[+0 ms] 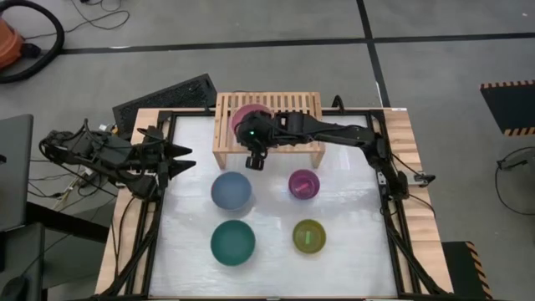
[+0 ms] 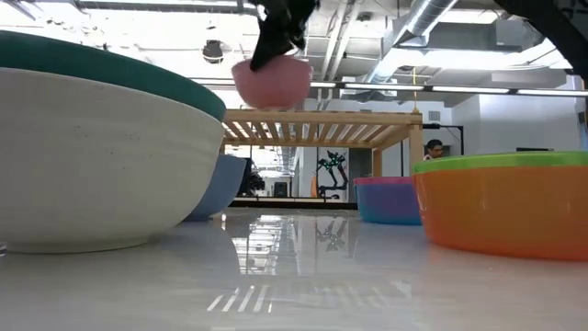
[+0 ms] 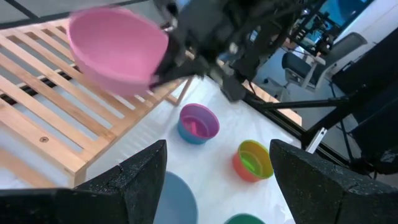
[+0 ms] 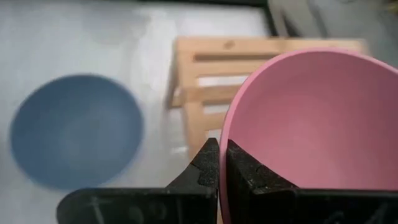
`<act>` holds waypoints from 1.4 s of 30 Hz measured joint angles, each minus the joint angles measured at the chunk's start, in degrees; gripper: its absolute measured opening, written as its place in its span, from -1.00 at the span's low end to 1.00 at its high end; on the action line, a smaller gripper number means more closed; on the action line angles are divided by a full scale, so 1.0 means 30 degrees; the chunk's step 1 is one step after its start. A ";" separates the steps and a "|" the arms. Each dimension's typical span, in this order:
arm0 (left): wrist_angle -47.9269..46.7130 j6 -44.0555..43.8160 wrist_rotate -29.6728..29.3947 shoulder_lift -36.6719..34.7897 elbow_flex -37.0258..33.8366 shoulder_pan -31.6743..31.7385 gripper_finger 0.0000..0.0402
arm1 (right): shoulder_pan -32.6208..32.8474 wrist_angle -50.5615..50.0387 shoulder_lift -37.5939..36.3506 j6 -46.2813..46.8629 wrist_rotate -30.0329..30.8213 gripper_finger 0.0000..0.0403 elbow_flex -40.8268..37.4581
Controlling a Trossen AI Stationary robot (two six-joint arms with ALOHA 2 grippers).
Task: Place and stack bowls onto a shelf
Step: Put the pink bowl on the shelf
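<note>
The pink bowl (image 1: 248, 115) hangs over the left part of the light-wood shelf (image 1: 292, 104), which stands at the table's far edge. My right gripper (image 4: 222, 163) is shut on it. In the low view the pink bowl (image 2: 272, 81) sits just above the shelf's slatted top (image 2: 322, 117). On the table rest the blue-grey bowl (image 1: 231, 191), the purple bowl (image 1: 304, 184) nested in a cyan one, the teal bowl (image 1: 232, 242) nested in a cream-white one (image 2: 92, 175), and the olive-green bowl (image 1: 309, 237) nested in an orange-red one. My left gripper (image 3: 217, 186) waits open by the table's left edge. My right gripper pinches the pink bowl's rim (image 4: 225, 134) on its near side, one finger (image 4: 208, 165) outside the wall and one finger (image 4: 249, 177) inside. The fingers come from above, pointing down. The bowl is lifted over the shelf's top and tilts in the hold.
A black slatted panel (image 1: 167, 94) lies off the table's far left corner. The shelf's right half (image 1: 305, 107) is bare slats. A person (image 2: 434, 147) shows in the room beyond the table. There is free tabletop between the bowls and the near edge.
</note>
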 joint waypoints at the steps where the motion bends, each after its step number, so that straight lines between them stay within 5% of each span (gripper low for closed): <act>1: -0.0004 -0.0007 -0.0044 0.0000 0.0000 -0.0003 0.34 | -0.0084 0.0343 0.0000 0.0015 -0.0215 -0.86 -0.0202; 42: -0.0001 0.0007 -0.0051 0.0000 0.0000 -0.0007 0.34 | -0.0982 0.3989 -0.0130 0.0283 -0.3068 -0.86 -0.2000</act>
